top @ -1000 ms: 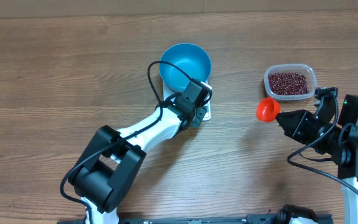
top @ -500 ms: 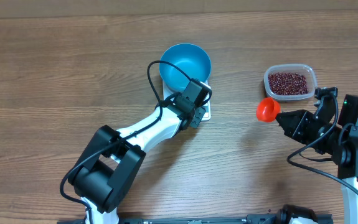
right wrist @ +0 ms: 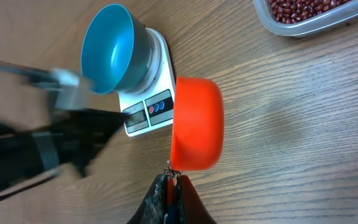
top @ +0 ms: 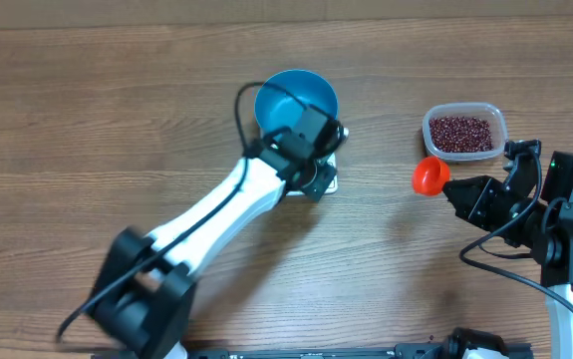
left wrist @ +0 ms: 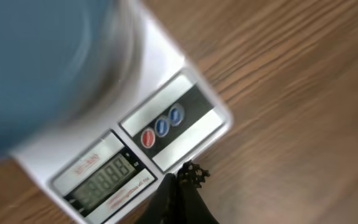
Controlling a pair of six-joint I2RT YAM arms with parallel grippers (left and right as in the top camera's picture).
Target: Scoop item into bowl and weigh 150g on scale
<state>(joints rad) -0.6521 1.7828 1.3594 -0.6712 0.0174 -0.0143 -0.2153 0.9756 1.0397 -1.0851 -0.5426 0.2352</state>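
- 2 grippers are both pressed together. The left gripper (left wrist: 185, 177) holds nothing. The right gripper (right wrist: 172, 183) pinches the handle end of the orange scoop (right wrist: 196, 124).
- The blue bowl (top: 296, 98) sits on the white scale (left wrist: 166, 81), and it looks empty.
- All the beans (top: 460, 132) lie in the clear tub (top: 501, 120), well apart from the bowl, with the scoop just beside the tub.
- The left tip has lifted well above the scale's 3 round buttons (left wrist: 161, 127).
- The display (left wrist: 107, 177) shows a row of 8s, so I think the scale has just been turned on, and the step now is lifting the left arm away.
- To press a button well, the tip should come straight down on 1 button only, with a soft push.
- A hard or sideways push could slide the scale or tip the bowl.
- The left arm should now lift clear, so it adds no weight.
- The display should read 0 before any beans go in.
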